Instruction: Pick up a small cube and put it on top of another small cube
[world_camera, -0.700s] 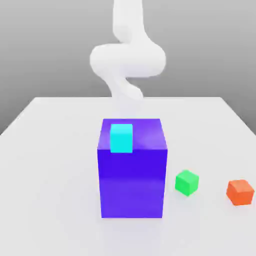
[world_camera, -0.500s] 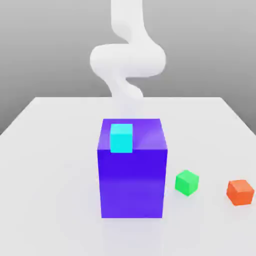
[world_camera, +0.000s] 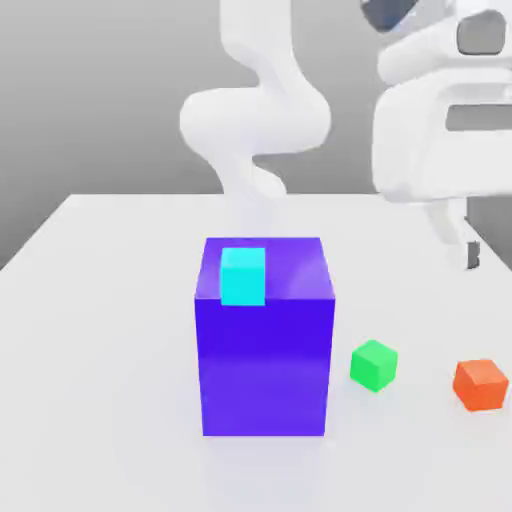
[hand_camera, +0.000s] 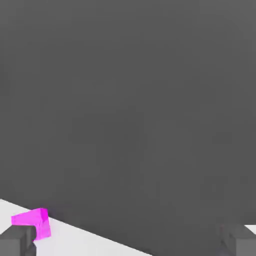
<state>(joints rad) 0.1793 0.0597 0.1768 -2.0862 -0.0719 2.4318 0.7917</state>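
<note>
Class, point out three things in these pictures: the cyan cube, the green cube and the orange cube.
cyan cube (world_camera: 243, 277), exterior view, on its front face, atop the big blue block.
green cube (world_camera: 373, 365), exterior view, on its front face.
orange cube (world_camera: 481, 386), exterior view, near its middle.

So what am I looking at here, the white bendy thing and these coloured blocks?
The white bendy thing is a robot arm in a computer simulation. The exterior view is from a camera off the arm. It shows a white table with a big purple block, a cyan cube on top of it, and a green cube and an orange cube on the table. The bulky white part at the exterior view's upper right is the arm's hand, with its gripper hanging above the table, holding nothing. The other picture is from a camera on that hand; it catches a magenta cube at the table's edge.
</note>
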